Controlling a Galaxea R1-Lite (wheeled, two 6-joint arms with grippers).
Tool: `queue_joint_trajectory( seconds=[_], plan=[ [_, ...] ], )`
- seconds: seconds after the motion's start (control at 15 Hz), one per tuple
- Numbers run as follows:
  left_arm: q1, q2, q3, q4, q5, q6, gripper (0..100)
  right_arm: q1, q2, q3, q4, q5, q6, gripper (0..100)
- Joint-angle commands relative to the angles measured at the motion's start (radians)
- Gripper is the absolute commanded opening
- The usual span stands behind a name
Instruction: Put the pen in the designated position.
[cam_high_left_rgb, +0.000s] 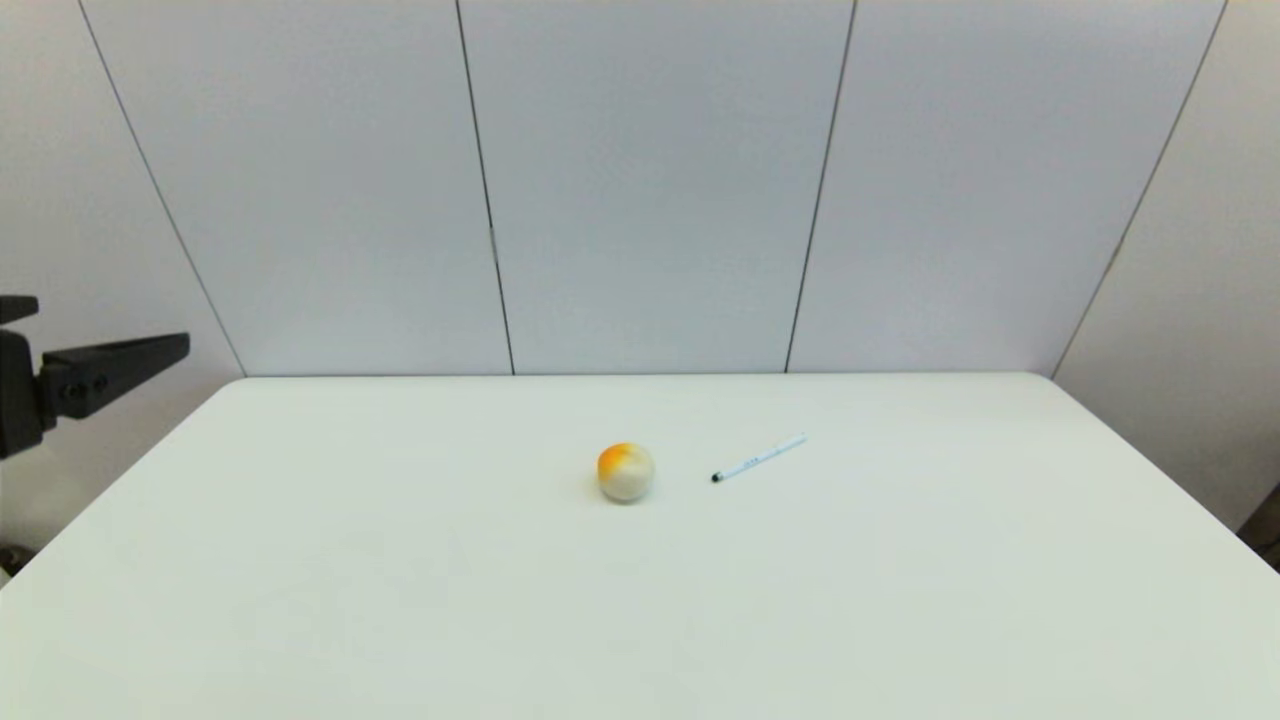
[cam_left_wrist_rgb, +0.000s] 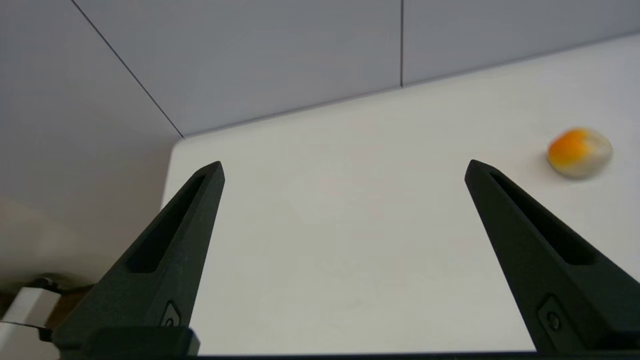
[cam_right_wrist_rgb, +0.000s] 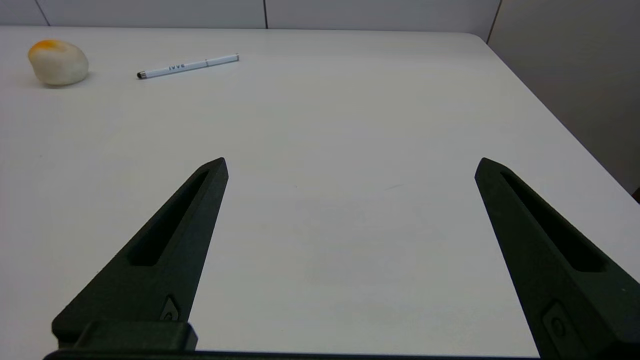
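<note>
The slim white pen (cam_high_left_rgb: 759, 458) (cam_right_wrist_rgb: 188, 66) lies flat near the middle of the white table (cam_high_left_rgb: 400, 600), its dark tip pointing toward the orange-and-white ball (cam_high_left_rgb: 626, 472) (cam_right_wrist_rgb: 58, 62) (cam_left_wrist_rgb: 580, 152) a short way to its left. My left gripper (cam_left_wrist_rgb: 344, 167) is open and empty, raised over the table's left part; one black finger (cam_high_left_rgb: 120, 365) of it shows at the far left of the head view. My right gripper (cam_right_wrist_rgb: 351, 165) is open and empty over the table's near right part, well short of the pen; it does not show in the head view.
Grey wall panels (cam_high_left_rgb: 650, 180) rise behind the table's far edge. The table's right edge (cam_right_wrist_rgb: 550, 115) drops off beside my right gripper, and its far left corner (cam_left_wrist_rgb: 175, 142) lies ahead of my left gripper.
</note>
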Motion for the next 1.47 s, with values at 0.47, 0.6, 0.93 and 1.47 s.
queue_joint_trajectory(
  seconds=[0.47,0.6,0.93,1.47],
  plan=[
    [0.032,-0.392,0.408,-0.089,0.047,-0.099,100,0.0,0.002,0.001,0.0,0.0,-0.001,100],
    [0.032,-0.464,0.478,-0.089,0.048,-0.101,100,0.0,0.002,0.001,0.0,0.001,-0.001,100],
    [0.03,-0.659,0.65,-0.09,0.08,-0.099,100,0.0,0.002,0.0,0.0,0.001,-0.001,100],
    [0.03,-0.872,0.822,-0.092,0.128,-0.117,100,0.0,0.002,0.0,0.0,0.001,-0.001,100]
  ],
)
